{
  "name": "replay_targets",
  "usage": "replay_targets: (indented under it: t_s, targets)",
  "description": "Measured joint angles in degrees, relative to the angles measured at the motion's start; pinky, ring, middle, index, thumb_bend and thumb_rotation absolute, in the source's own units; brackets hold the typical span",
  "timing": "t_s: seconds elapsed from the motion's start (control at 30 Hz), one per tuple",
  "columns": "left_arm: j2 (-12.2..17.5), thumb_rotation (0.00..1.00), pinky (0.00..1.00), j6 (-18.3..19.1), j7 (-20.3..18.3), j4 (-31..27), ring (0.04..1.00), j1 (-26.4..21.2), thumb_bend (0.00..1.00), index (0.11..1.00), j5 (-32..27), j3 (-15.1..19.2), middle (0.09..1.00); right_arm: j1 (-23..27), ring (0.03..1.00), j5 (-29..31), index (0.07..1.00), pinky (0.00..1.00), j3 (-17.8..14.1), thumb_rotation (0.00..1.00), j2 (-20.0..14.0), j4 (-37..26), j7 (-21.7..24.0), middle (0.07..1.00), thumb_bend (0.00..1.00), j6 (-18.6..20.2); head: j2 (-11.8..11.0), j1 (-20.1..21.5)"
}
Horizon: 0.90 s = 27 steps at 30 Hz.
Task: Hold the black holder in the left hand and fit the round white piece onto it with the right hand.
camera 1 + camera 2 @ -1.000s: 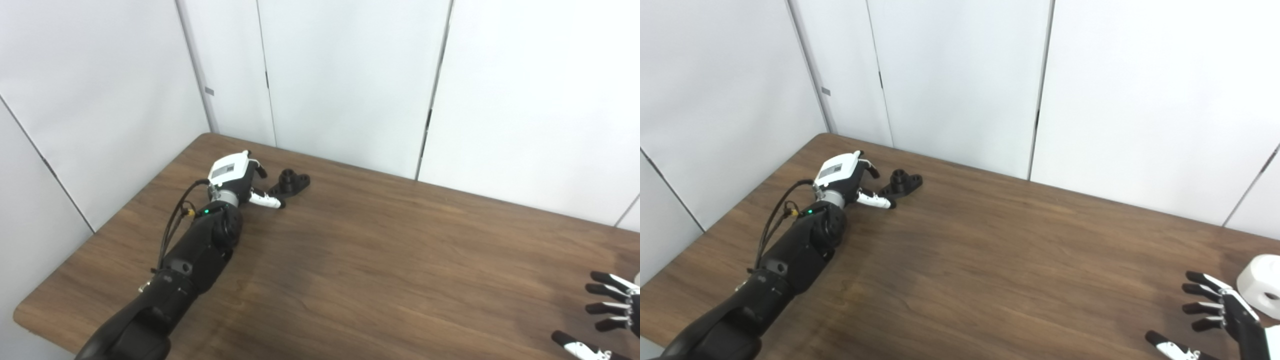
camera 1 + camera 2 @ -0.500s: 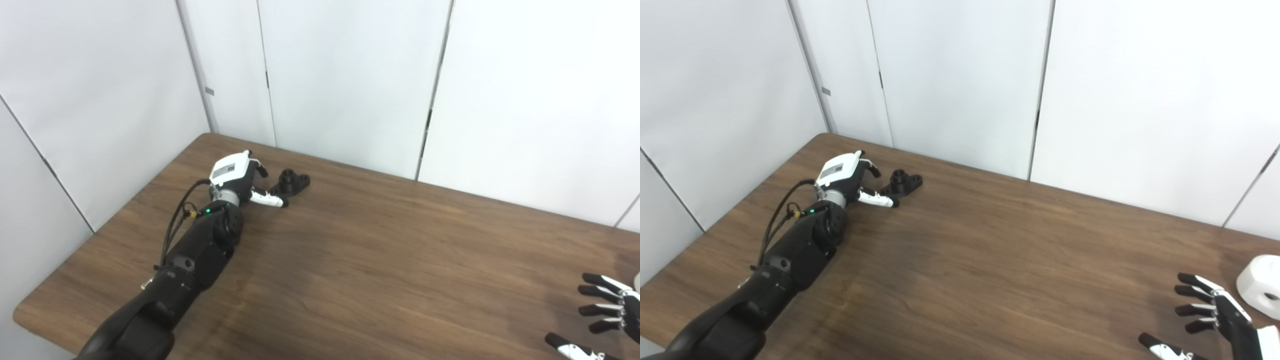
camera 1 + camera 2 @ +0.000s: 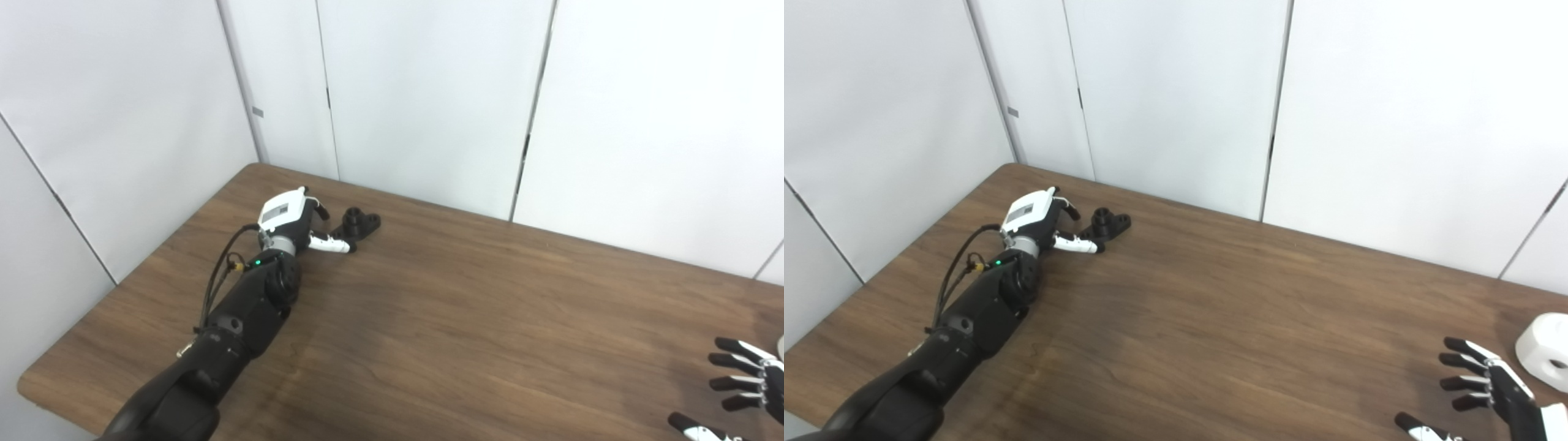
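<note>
The black holder lies flat on the wooden table near its far left corner. My left hand rests just left of the holder, fingers spread toward it, thumb stretched along its near side; it holds nothing. The round white piece sits at the table's right edge, clear only in the right eye view. My right hand hovers left of the white piece with fingers apart, empty, a short gap between them.
White wall panels rise right behind the table's far edge, close to the holder. My left forearm lies diagonally across the table's left part. The table's near left corner is rounded.
My left hand has crept slightly forward toward the holder. My right hand has sunk lower in the picture and drifted a little left, staying spread.
</note>
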State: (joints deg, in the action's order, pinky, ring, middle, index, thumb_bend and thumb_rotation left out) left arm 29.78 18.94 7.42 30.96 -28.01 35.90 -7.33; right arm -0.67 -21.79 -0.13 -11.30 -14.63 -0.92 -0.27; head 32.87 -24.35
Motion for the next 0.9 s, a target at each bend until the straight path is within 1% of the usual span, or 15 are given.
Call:
replay_targets:
  t_s: [0.13,0.37,0.47,0.53,0.6,0.77,0.83,0.9]
  targets:
    - [-0.15,0.34,0.95,-1.49,1.26,1.40,1.000,-0.48,0.99,0.651,-0.01,-0.69,0.967,-0.02,0.590,0.02,0.749,0.47,-0.12,0.00,0.00,-0.72,0.08,0.701,0.63,0.03,0.26,0.09]
    - [-0.44,0.32,0.93,-1.92,1.75,1.69,1.000,-0.63,0.96,0.648,0.00,-1.65,0.963,-0.15,0.591,0.03,0.751,0.46,-0.33,0.00,-0.01,-0.89,0.51,0.703,0.63,0.50,0.70,0.18]
    - [-0.63,0.31,0.94,-2.31,2.35,2.44,1.000,-0.82,0.96,0.635,-0.05,-1.81,0.962,-0.19,0.591,0.02,0.749,0.47,-0.40,0.00,-0.01,-1.04,0.60,0.701,0.64,0.60,0.79,0.18]
    - [-0.80,0.30,0.96,-2.53,2.94,2.52,1.000,-0.83,0.96,0.632,-0.19,-1.81,0.963,-0.22,0.592,0.01,0.748,0.47,-0.44,0.00,-0.01,-1.27,0.61,0.701,0.64,0.64,0.88,0.18]
    - [-0.94,0.29,0.97,-3.32,3.38,2.53,1.000,-0.82,0.96,0.629,-0.98,-1.76,0.963,-0.24,0.591,-0.02,0.748,0.47,-0.46,0.00,-0.01,-1.36,0.61,0.701,0.64,0.66,0.97,0.26]
    - [-1.37,0.27,0.90,-4.07,4.05,2.60,1.000,-0.80,0.94,0.621,-1.46,-1.85,0.949,-0.28,0.591,0.00,0.748,0.47,-0.47,0.00,-0.01,-1.46,0.67,0.701,0.64,0.88,1.06,0.26]
    - [-1.38,0.27,0.88,-4.17,4.05,2.61,1.000,-0.80,0.91,0.596,-1.45,-2.13,0.940,-0.31,0.593,0.01,0.748,0.47,-0.50,0.00,-0.01,-1.46,0.68,0.702,0.64,0.93,1.41,0.09]
    - [-1.28,0.28,0.87,-4.18,3.83,2.65,0.998,-0.80,0.87,0.520,-1.43,-2.72,0.918,-0.32,0.595,0.02,0.749,0.47,-0.51,0.00,-0.01,-1.46,0.72,0.704,0.64,0.94,1.50,0.00]
